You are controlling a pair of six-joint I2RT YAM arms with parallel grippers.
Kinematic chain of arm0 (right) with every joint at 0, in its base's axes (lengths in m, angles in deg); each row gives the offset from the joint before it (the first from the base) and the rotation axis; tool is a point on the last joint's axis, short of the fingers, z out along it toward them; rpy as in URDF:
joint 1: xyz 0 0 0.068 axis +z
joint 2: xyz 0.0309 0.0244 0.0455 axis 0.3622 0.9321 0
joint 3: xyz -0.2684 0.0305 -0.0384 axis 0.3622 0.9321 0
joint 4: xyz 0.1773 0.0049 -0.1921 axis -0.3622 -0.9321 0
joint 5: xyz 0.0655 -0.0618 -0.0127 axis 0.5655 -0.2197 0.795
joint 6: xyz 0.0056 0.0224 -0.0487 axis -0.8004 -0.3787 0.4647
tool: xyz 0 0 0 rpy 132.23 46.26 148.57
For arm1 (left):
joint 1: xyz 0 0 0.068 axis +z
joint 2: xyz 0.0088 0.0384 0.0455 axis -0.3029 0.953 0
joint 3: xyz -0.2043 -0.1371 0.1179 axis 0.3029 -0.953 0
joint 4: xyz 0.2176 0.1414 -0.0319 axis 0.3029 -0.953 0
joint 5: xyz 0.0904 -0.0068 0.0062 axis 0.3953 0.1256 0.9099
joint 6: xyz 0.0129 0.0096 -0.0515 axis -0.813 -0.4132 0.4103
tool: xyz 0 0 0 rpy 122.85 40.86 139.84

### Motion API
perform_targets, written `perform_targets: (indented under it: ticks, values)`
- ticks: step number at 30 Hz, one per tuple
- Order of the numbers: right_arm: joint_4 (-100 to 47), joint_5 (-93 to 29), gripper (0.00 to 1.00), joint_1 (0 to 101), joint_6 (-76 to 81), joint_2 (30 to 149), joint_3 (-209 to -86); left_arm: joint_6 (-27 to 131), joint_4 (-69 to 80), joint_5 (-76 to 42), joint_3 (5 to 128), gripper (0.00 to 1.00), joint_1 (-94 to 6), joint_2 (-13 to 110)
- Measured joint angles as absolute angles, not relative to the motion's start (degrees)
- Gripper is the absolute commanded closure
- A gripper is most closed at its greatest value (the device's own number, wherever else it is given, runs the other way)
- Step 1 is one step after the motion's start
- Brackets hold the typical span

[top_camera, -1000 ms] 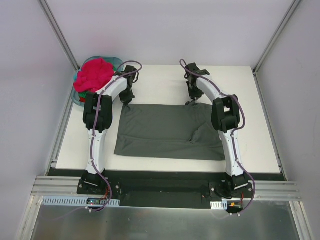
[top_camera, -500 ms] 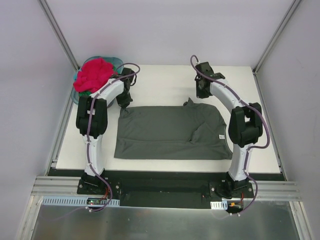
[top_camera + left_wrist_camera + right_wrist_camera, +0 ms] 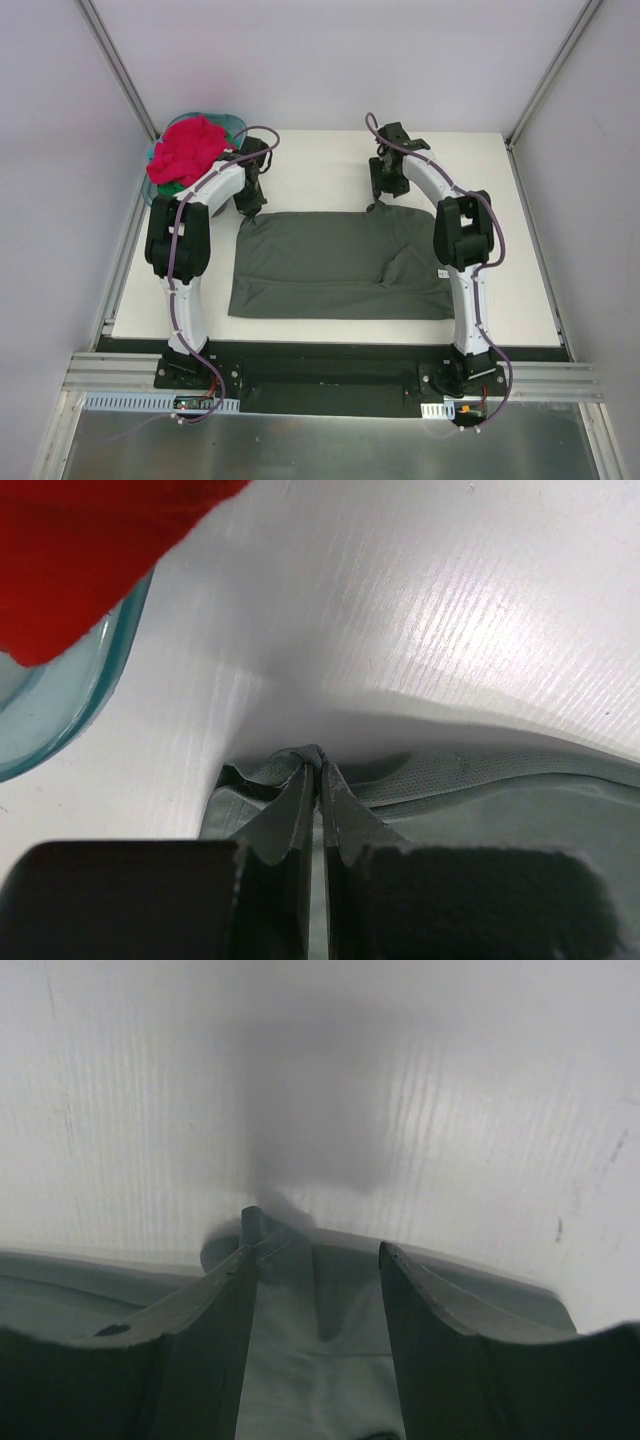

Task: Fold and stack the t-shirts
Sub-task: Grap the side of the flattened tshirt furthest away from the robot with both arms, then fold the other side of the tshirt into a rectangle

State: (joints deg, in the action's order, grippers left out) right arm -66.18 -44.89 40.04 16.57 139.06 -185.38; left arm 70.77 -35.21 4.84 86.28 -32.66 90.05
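**First:** Charcoal t-shirt (image 3: 340, 265): where do we have it?

**Second:** Spread nearly flat on the table (image 3: 320, 160), just beside the teal basket (image 3: 157, 196) and a little nearer our bases than it. The pink-red t-shirt (image 3: 188, 148) sits heaped in that basket, not yet folded.

**First:** And our grips?

**Second:** Our left gripper (image 3: 318, 776) is at the shirt corner closest to the basket, with its jaws pressed together on a pinch of hem. Our right gripper (image 3: 318, 1250) is further along the same edge, well away from the basket. Its jaws are apart, straddling a raised fold without biting it.

**First:** Why both on that edge?

**Second:** We judge that holding two points on one edge lets us lift it evenly and lay it over for a fold. Our right must close first, or the cloth could drag askew.
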Motion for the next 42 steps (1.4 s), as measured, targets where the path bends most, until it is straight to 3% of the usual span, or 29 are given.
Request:
perform_targets:
  ticks: [8,9,14,17,23,34,42]
  values:
    - [-69.9,-45.2,0.44,41.4,15.4,146.3,-193.8,70.8,-34.7,4.5,85.7,1.0,-32.6,90.0]
    - [-70.3,-45.2,0.48,41.6,15.4,146.6,-193.8,70.8,-34.7,4.4,85.7,1.0,-32.6,90.0]
    - [-71.7,-46.9,0.89,42.1,15.0,146.9,-193.8,70.8,-34.6,3.9,85.7,1.0,-32.6,90.0]
    - [-71.6,-49.8,0.97,42.2,13.7,146.9,-193.4,70.8,-34.6,3.9,85.7,1.0,-32.6,90.0]
    - [-68.6,-54.5,0.99,42.6,10.6,140.1,-182.9,70.8,-34.0,3.9,83.7,1.0,-32.7,89.4]
    - [-61.6,-59.8,0.97,45.2,0.9,110.1,-153.8,71.0,-31.9,3.7,73.2,1.0,-35.4,77.6]
    - [-61.9,-64.4,0.92,51.3,-8.3,103.7,-139.5,72.9,-30.7,5.3,63.7,1.0,-37.1,69.2]
